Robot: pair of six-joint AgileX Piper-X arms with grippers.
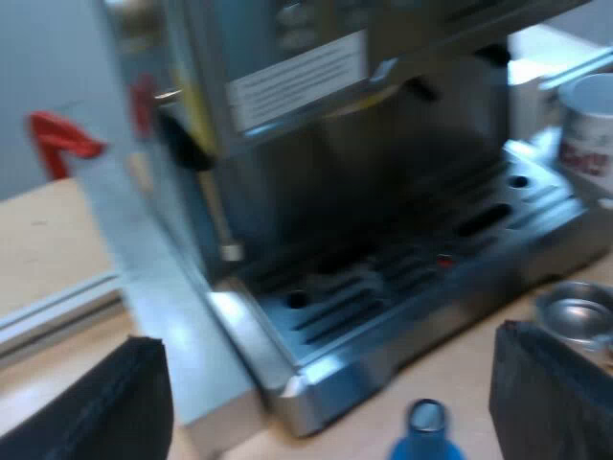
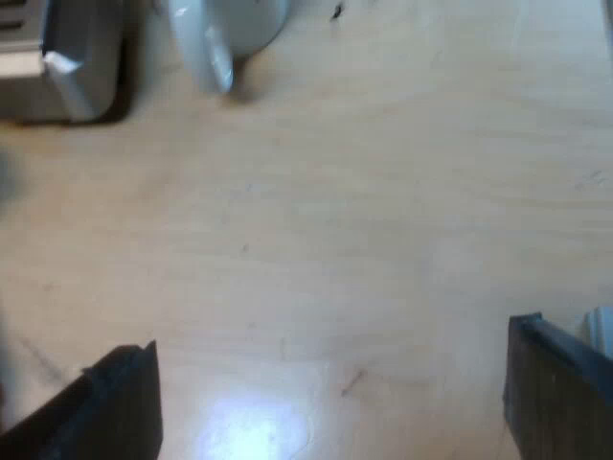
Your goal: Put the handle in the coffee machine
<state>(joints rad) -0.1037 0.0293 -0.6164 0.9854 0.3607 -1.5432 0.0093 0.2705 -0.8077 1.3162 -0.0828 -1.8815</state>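
Note:
The espresso machine [image 1: 364, 192] stands close before my left gripper [image 1: 326, 402], its drip tray [image 1: 402, 287] facing me. My left fingers are spread wide with nothing between them. On the wooden table by the tray's corner lies the round metal basket of the holder [image 1: 575, 314]; its handle is hidden. A blue tamper [image 1: 426, 436] stands on the table just under my left gripper. My right gripper [image 2: 330, 402] hangs open over bare wooden table [image 2: 364, 211], nothing in it. A white mug [image 2: 225, 34] stands near the machine's corner [image 2: 67, 67].
A white mug with red print [image 1: 589, 134] stands beside the machine, past the drip tray. A red clamp-like object [image 1: 57, 139] sits beyond the machine's side panel. A metal rail [image 1: 57, 307] runs along the table by the machine.

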